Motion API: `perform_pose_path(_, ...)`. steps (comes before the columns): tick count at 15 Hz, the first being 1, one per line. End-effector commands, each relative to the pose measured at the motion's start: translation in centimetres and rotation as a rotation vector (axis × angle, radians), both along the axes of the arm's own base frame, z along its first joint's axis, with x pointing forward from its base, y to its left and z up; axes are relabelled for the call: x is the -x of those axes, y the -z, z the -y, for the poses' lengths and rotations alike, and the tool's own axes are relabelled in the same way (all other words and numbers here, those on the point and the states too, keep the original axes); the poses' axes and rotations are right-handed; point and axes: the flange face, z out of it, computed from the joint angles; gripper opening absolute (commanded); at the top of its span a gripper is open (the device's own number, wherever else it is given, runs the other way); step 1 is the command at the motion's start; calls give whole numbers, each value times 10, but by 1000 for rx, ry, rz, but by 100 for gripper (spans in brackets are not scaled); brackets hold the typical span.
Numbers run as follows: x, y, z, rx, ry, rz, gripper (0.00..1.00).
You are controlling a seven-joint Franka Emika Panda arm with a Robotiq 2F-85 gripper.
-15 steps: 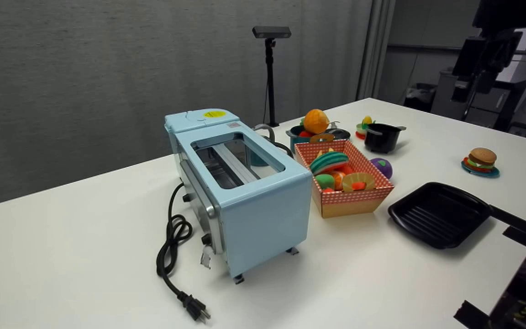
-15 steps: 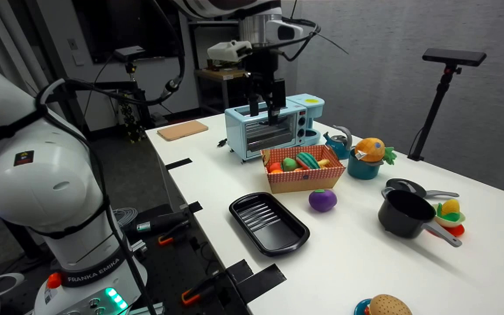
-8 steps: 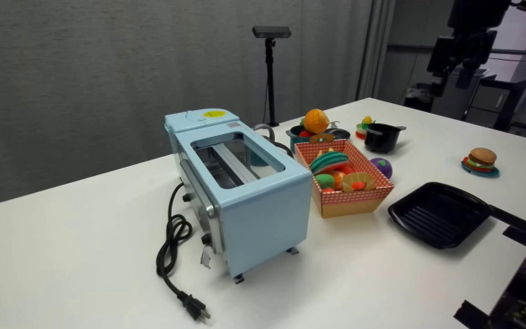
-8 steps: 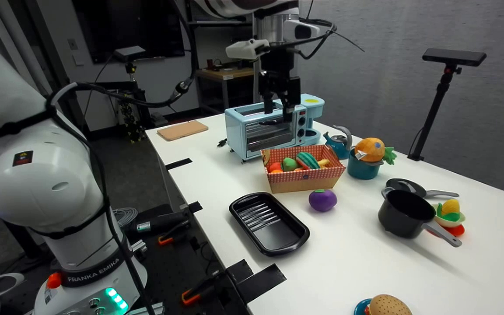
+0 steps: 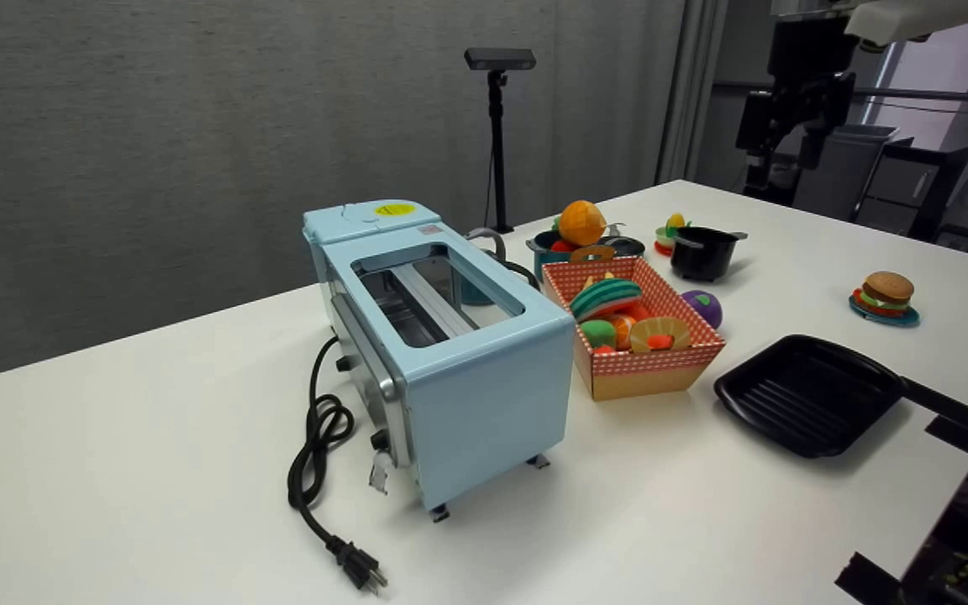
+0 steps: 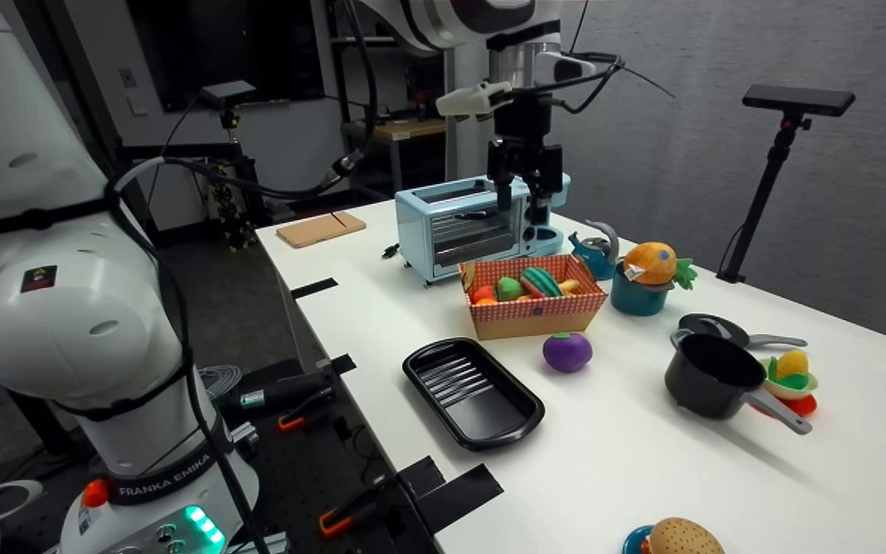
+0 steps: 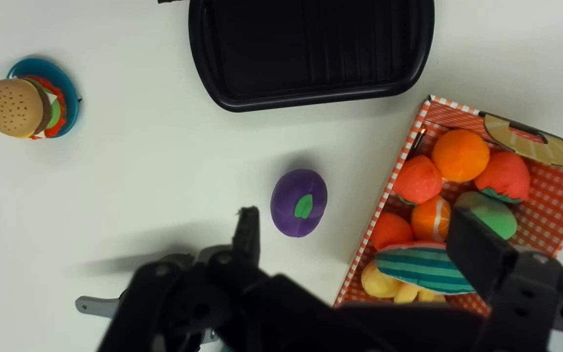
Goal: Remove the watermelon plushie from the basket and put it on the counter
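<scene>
The watermelon plushie (image 7: pixel 423 268) is a striped green slice with a thin red edge. It lies in the basket among other plush fruit, and shows in both exterior views (image 5: pixel 606 296) (image 6: pixel 541 282). The basket (image 6: pixel 504 328) has red-checked sides and stands on the white counter (image 6: pixel 604 431) in front of the toaster. My gripper (image 6: pixel 521 208) is open and empty, in the air well above the counter. In the wrist view, my gripper (image 7: pixel 355 215) has one finger over bare counter and the other overlapping the plushie's right end, hiding it.
A light blue toaster oven (image 5: pixel 484 403) stands beside the basket. A black grill pan (image 6: pixel 474 392), purple plush (image 7: pixel 298 203), burger toy (image 7: pixel 15 107), black pot (image 6: pixel 712 369) and teal pot (image 6: pixel 637 298) with an orange plush also stand on the counter.
The open gripper has moved sideways, leftward in an exterior view and rightward in the opposite-facing exterior view. The plushie, basket and other objects have not moved.
</scene>
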Motion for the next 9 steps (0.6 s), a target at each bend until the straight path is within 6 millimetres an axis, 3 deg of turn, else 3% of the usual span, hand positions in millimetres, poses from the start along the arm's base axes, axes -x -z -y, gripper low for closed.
perform_pose_path(1, -34, 12, 2, 45, 23, -23, 100)
perform_pose_path(9, -71, 51, -1, 113, 7, -70, 100)
